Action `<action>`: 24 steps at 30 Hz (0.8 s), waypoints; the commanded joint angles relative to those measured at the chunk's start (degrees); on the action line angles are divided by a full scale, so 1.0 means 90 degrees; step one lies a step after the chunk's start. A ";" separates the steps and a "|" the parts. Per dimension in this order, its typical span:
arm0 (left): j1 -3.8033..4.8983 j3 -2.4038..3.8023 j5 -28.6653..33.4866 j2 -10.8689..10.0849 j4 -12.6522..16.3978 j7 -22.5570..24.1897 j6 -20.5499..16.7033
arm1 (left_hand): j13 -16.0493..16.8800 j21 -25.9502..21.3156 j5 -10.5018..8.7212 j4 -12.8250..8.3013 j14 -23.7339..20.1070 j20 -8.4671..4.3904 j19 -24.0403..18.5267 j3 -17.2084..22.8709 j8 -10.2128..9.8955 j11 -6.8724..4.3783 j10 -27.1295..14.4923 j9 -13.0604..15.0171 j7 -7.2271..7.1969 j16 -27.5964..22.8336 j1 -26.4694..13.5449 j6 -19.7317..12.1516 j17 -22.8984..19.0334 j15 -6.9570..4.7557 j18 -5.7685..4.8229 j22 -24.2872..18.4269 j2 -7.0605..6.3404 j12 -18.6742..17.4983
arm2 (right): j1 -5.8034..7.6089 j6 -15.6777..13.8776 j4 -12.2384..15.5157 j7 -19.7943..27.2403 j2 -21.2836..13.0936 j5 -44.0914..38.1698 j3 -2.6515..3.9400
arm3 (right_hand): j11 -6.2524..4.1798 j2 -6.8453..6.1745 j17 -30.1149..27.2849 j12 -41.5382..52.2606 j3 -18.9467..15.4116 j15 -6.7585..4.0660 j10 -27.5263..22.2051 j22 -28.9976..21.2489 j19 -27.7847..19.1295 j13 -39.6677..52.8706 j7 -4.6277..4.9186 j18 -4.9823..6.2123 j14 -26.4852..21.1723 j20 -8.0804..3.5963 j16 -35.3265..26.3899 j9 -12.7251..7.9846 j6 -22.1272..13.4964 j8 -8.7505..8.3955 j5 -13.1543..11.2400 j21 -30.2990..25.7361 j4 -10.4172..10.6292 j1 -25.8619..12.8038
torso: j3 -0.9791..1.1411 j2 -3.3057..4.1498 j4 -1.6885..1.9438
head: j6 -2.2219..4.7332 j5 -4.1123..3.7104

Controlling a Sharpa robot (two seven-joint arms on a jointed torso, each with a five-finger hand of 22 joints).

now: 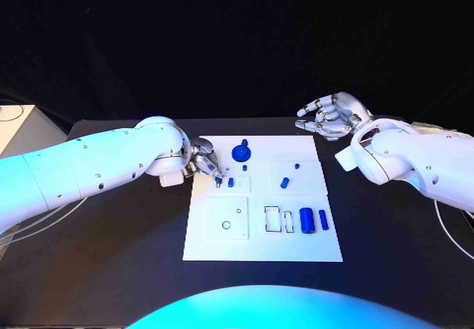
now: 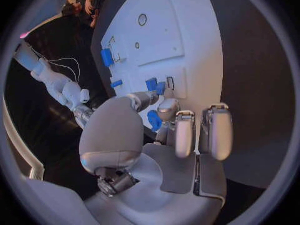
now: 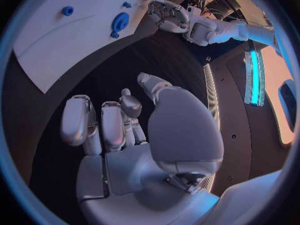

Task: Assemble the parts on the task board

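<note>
Evidently the left hand (image 1: 203, 160) pinches a small blue part (image 2: 154, 120), light, rigid and slippery, best taken at its sides, over the task board (image 1: 296, 247); right hand (image 1: 331, 115) curled, empty

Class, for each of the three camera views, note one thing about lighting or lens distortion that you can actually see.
Head view: cyan light washes the left arm, while the task board is evenly lit against dark surroundings. Left wrist view: fisheye bends the board's straight edges into curves. Right wrist view: a bright cyan strip glows beside the table, and the board edge bows.
</note>
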 commanded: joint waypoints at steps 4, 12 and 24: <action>-0.0018 0.0001 -0.0074 0.0002 0.0030 0.0015 -0.0018 | -0.0003 0.0044 0.0032 -0.1142 0.0662 -0.0006 0.0138 0.1179 0.0019 -0.0016 0.0047 0.0005 -0.0009 0.0027 0.0041 0.0022 0.1677 -0.0029 -0.0056 0.0762 -0.0018 0.0035 | -0.0003 0.0054 0.0007 0.0080 -0.0006 -0.0011 0.0002 | 0.0005 0.0054 -0.0010 -0.0041 -0.0009 -0.0003 -0.0028 -0.0004 -0.0041 -0.0010 0.0002 0.0070 -0.0051 -0.0019 -0.0025 0.0005 -0.0045 0.0023 0.0031 -0.0022 0.0041 -0.0031 | 0.0001 -0.0002 -0.0002 | -0.0011 0.0005; -0.0056 -0.0003 -0.0196 0.0007 0.0033 -0.0003 -0.0019 | -0.0003 0.0044 0.0032 -0.1142 0.0662 -0.0006 0.0138 0.1179 0.0019 -0.0016 0.0047 0.0005 -0.0009 0.0027 0.0041 0.0022 0.1677 -0.0029 -0.0056 0.0762 -0.0018 0.0035 | -0.0003 0.0058 0.0004 0.0081 -0.0012 -0.0007 0.0002 | 0.0005 0.0054 -0.0010 -0.0041 -0.0009 -0.0003 -0.0028 -0.0004 -0.0041 -0.0010 0.0002 0.0070 -0.0051 -0.0019 -0.0025 0.0005 -0.0045 0.0023 0.0031 -0.0022 0.0041 -0.0031 | 0.0001 0.0001 0.0001 | -0.0033 0.0009; -0.0099 -0.0007 -0.0280 0.0019 0.0000 -0.0082 0.0000 | -0.0004 0.0048 0.0035 -0.1140 0.0662 -0.0008 0.0142 0.1192 0.0018 -0.0018 0.0053 0.0005 -0.0012 0.0027 0.0034 0.0029 0.1677 -0.0032 -0.0057 0.0769 -0.0019 0.0033 | -0.0003 0.0063 0.0001 0.0080 -0.0015 -0.0005 0.0002 | 0.0005 0.0054 -0.0010 -0.0041 -0.0009 -0.0003 -0.0028 -0.0004 -0.0041 -0.0010 0.0002 0.0070 -0.0051 -0.0019 -0.0025 0.0005 -0.0045 0.0023 0.0031 -0.0022 0.0041 -0.0031 | 0.0000 -0.0001 0.0000 | -0.0060 0.0011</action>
